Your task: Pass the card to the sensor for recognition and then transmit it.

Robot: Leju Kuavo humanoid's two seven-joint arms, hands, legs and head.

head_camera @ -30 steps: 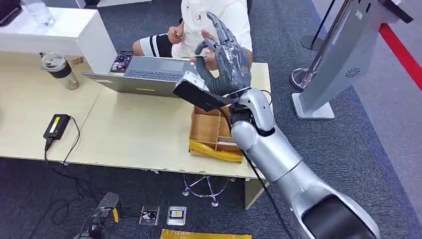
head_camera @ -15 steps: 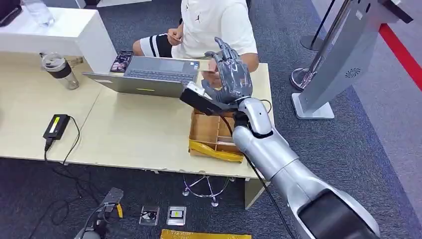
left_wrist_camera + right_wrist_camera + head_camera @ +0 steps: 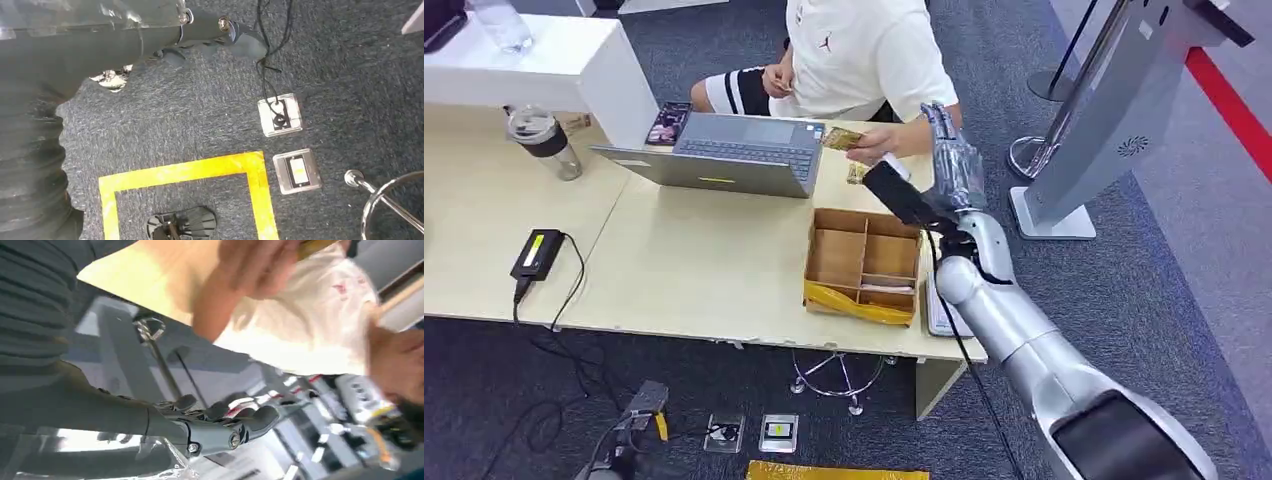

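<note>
A seated person in a white shirt holds the gold card (image 3: 839,138) in one hand (image 3: 874,148) over the far side of the table. A second small gold piece (image 3: 856,173) lies on the table just below it. My right hand (image 3: 949,165) stands upright beside that hand, near the table's right edge, fingers spread and holding nothing. In the right wrist view its thumb and fingers (image 3: 220,425) stretch out bare, with the person's blurred hand (image 3: 255,265) beyond. The grey sensor stand (image 3: 1114,110) rises on the right. My left hand (image 3: 220,35) hangs over the carpet, holding nothing.
A divided wooden box (image 3: 854,300) sits at the table's front right, an open laptop (image 3: 724,150) at the back. A bottle (image 3: 544,142) and a black charger (image 3: 537,252) lie on the left. Floor sockets (image 3: 280,115) and yellow tape (image 3: 180,170) mark the carpet.
My right hand swung right, from above the laptop to the table's right edge. The person's arm reached out over the table and their hand now holds the card.
</note>
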